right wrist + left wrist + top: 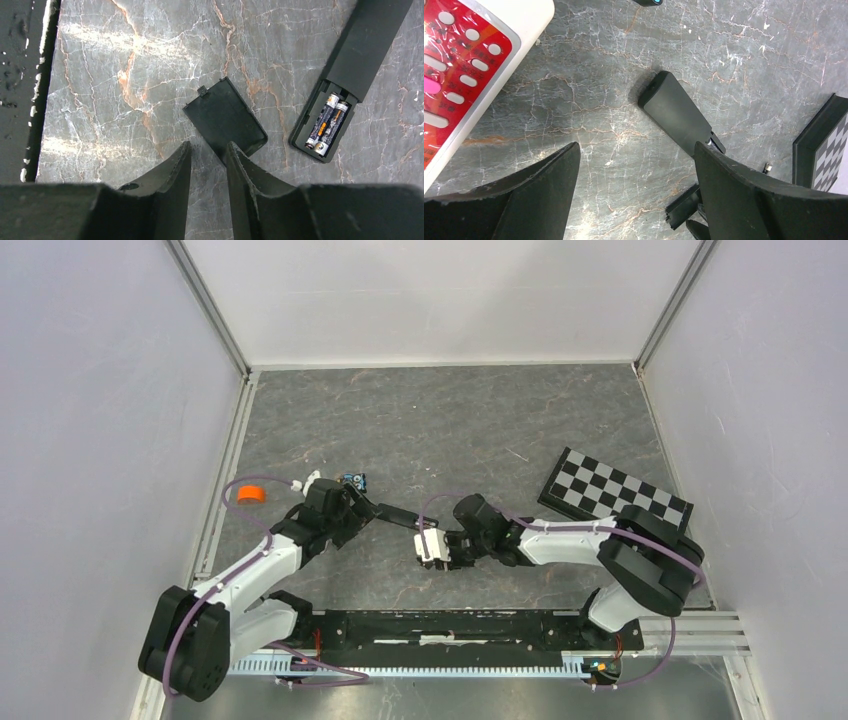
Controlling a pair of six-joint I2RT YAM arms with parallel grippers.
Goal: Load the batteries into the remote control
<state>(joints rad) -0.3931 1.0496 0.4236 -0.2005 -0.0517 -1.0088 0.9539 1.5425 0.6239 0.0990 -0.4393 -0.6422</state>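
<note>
A black remote control [367, 47] lies back-up on the marble table, its compartment uncovered, with two batteries [326, 122] seated side by side in it. The loose black battery cover [225, 117] lies just in front of it. My right gripper [209, 146] hovers over the cover's near corner, jaws a narrow gap apart with that corner showing between them. My left gripper [636, 147] is wide open and empty above bare table. The remote's other end [676, 112] shows beyond its right finger [744, 190].
A white remote with a red button panel [464, 70] lies at the left. A checkerboard [615, 495] sits at the right, an orange tape roll [250, 493] at the far left, and a small bluish object [352, 480] behind the left gripper.
</note>
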